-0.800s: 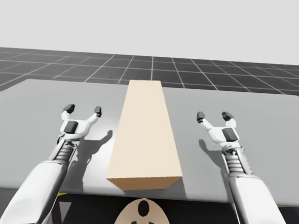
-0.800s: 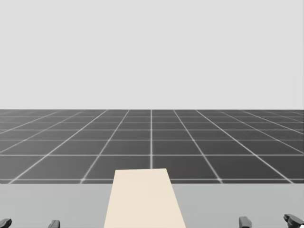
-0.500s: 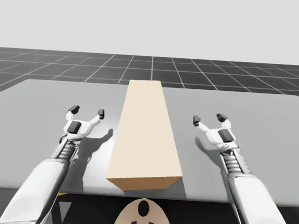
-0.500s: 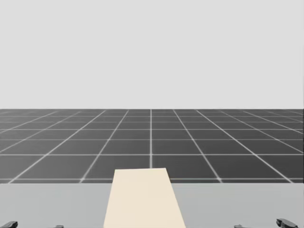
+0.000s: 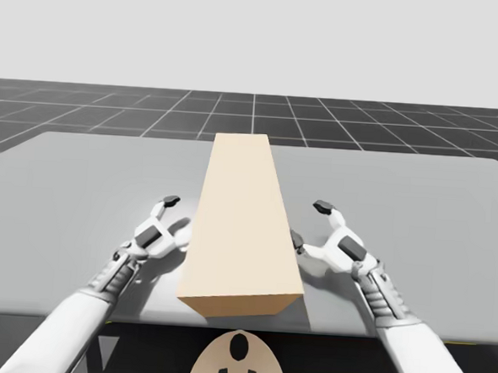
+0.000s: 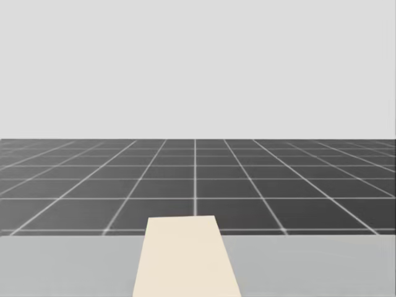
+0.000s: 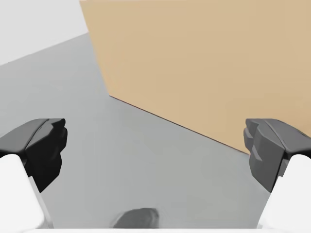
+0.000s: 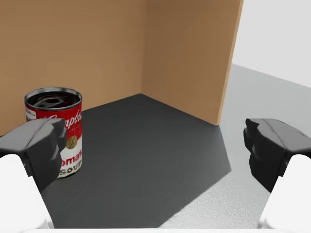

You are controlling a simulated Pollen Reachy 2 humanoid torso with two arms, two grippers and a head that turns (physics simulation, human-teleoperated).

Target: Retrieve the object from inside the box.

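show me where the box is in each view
High view: box at the centre of the table.
Head view: box, far end, bottom middle.
Left wrist view: box, closed wall ahead of the left gripper.
Right wrist view: box, open side ahead of the right gripper, can inside.
Shared landmark: the grey table under it.

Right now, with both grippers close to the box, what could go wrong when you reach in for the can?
The can stands ahead of one finger of my right gripper, not centred between the two; going straight in could tip it or push it deeper. The other finger lines up with the box wall's edge and might catch on it. My left gripper, open, faces the box's closed side; a nudge could shift the box.
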